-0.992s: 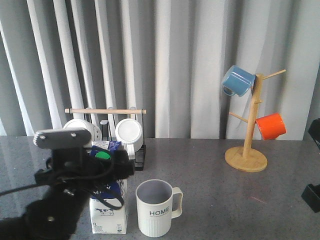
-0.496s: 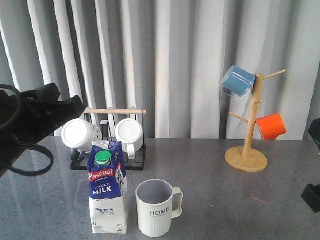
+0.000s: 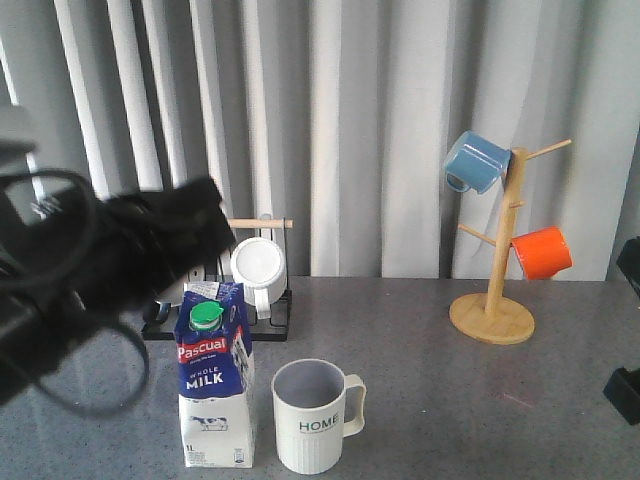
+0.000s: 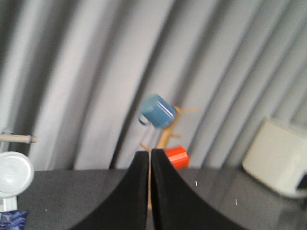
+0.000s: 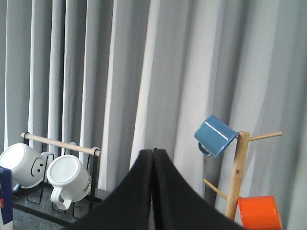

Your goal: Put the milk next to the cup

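Item: the milk [image 3: 216, 375], a blue-and-white carton with green cap, stood upright on the grey table [image 3: 420, 340] just beside the cup [image 3: 312, 415], on the side away from the cup's handle; the two looked apart by a narrow gap. No gripper touched it.

Item: left gripper [image 4: 149, 158], raised higher than the milk and short of it, pointing away over the table; its jaws were pressed together, holding nothing.

Item: right gripper [image 5: 153, 155], jaws likewise pressed together and empty, well clear of the milk.

Item: rack with two white mugs [image 3: 258, 266], behind the milk.

Item: wooden mug tree [image 3: 494, 290], far from the cup on its handle side, bearing a blue mug [image 3: 476, 161] and an orange mug [image 3: 541, 252].

Judgement: placement appeared complete; the step in hand was withdrawal. The next move probably called only for carrying the left arm away without brushing the carton.
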